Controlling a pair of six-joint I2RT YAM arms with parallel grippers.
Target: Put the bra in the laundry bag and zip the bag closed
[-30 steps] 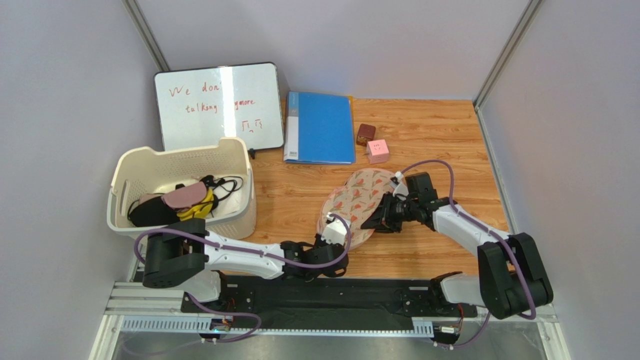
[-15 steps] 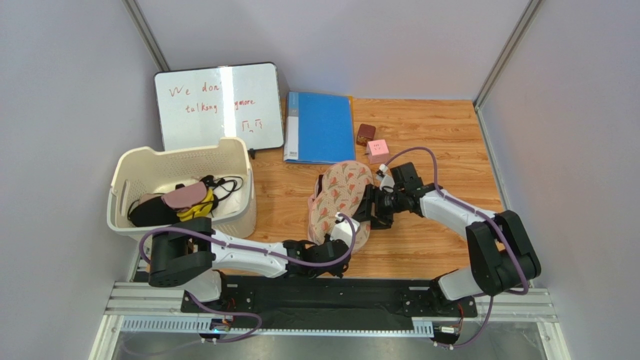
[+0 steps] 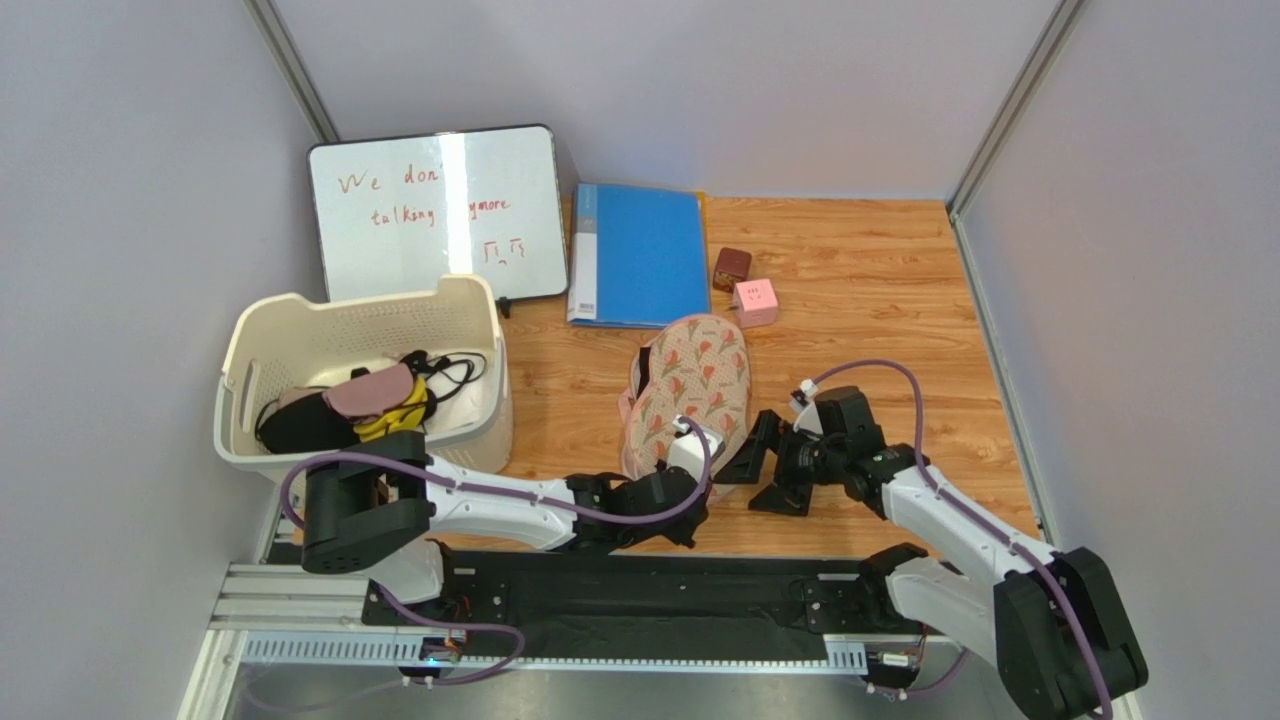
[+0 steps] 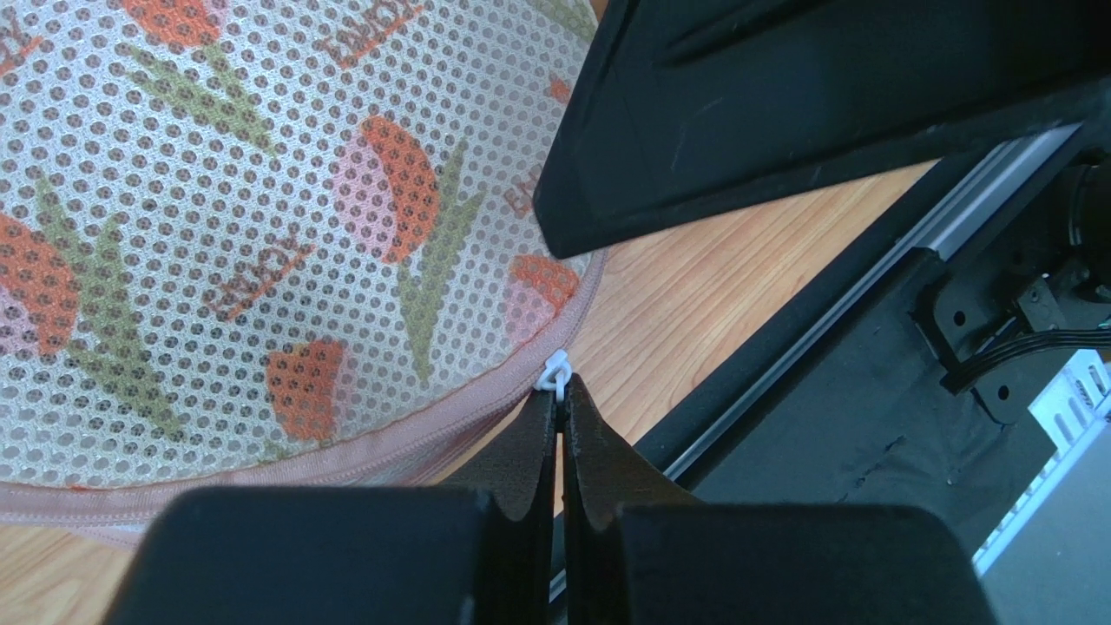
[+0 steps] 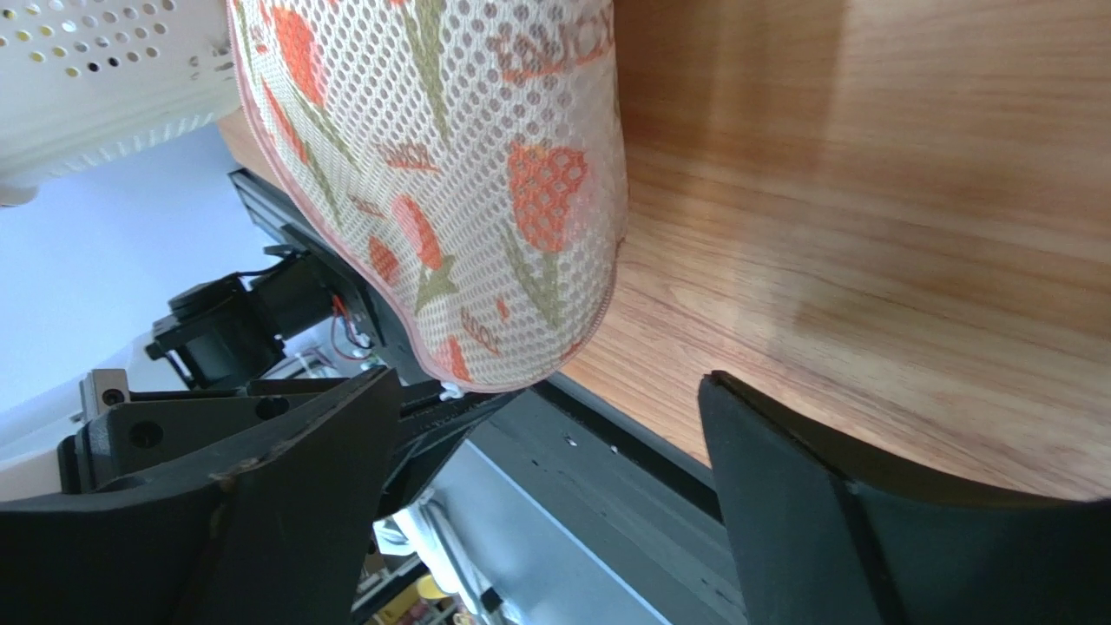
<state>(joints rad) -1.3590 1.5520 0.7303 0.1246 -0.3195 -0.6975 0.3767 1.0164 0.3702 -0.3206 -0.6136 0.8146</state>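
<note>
The wooden table [image 3: 887, 285] bears a whiteboard [image 3: 436, 210] and blue folder [image 3: 639, 255] along its far edge, a cream basket [image 3: 484, 405] at its left edge, and the laundry bag [image 3: 691, 383] mid-table.

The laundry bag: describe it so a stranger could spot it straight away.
On the wooden table, look right of the cream basket, on the near side of the blue folder. The laundry bag is the peanut-shaped mesh pouch lying there. Only it has a red-and-green flower print and pink zip edging.
</note>
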